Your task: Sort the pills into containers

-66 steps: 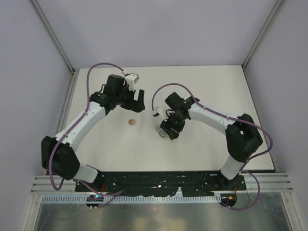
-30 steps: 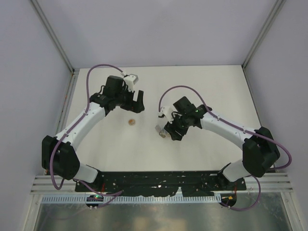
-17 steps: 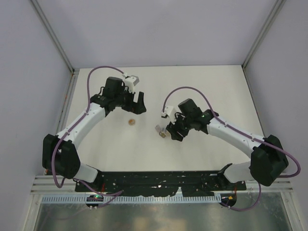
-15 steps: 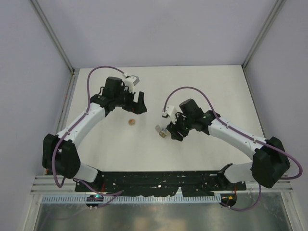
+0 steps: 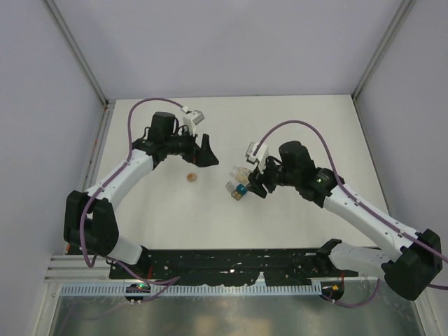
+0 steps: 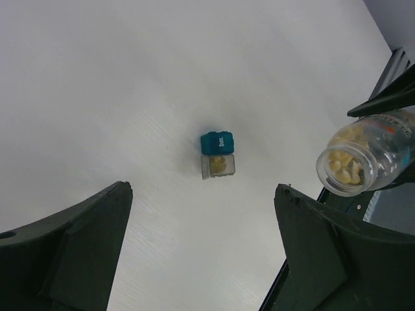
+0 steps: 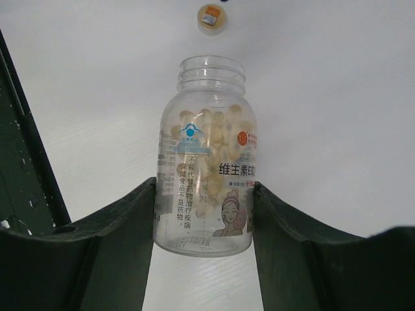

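Since half a second ago, our right arm has stretched out to the right and drawn its wrist back off the boxes, so the teal one shows in the top view now. From above, the right gripper [image 5: 253, 180] grips a clear bottle [image 5: 241, 171] just beyond the two containers. The grey box [image 5: 231, 186] and the teal box [image 5: 240, 190] sit touching, side by side, near the middle of the white table [image 5: 315, 126]. An orange-brown cap [image 5: 190, 178] lies alone to their left. Our left gripper [image 5: 205, 150] hangs beyond the cap, jaws spread.

Through the left wrist camera, the left gripper [image 6: 202, 191] is wide open with nothing between its fingers [image 6: 71, 246]. The teal box [image 6: 217, 142] has its lid shut (white lettering on top, too small to read). The grey box [image 6: 218, 165] against it holds a few pale pills [image 6: 219, 164]. The bottle [image 6: 366, 152] shows at the right, its uncapped mouth turned toward this camera.

Through the right wrist camera, the right gripper [image 7: 206, 188] clamps the bottle [image 7: 207, 181] by its labelled body, one finger on each side. Pills [image 7: 207, 129] fill part of it. The cap [image 7: 213, 17] lies on the table beyond the open mouth.
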Available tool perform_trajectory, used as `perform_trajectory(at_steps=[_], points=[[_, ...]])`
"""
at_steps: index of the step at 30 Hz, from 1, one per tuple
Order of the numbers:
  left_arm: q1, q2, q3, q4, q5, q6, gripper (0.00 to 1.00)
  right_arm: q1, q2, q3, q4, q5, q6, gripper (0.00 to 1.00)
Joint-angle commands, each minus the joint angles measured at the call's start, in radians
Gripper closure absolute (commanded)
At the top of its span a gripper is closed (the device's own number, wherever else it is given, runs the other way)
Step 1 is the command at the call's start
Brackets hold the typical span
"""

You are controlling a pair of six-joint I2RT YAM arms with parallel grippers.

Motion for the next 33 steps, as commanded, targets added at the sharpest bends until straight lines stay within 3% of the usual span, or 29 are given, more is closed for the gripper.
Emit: perform_trajectory(at_steps=[1,14,26,33], points=[[0.008,-0.036,-0.011,0.080,0.103,0.004,0.06,-0.010,-0.079,0.027,0.115,-0.052,0.034,0.94],[-0.005,-0.041,-0.011,0.110,0.124,-0.097,0.06,-0.019,-0.064,0.148,0.116,-0.137,0.067,0.94],[-0.073,-0.071,-0.022,0.204,0.224,-0.263,0.06,-0.019,-0.027,0.156,0.132,-0.155,0.074,0.94],[-0.082,-0.128,-0.040,0.222,0.249,-0.286,0.06,-0.019,-0.010,0.153,0.132,-0.151,0.073,0.94]])
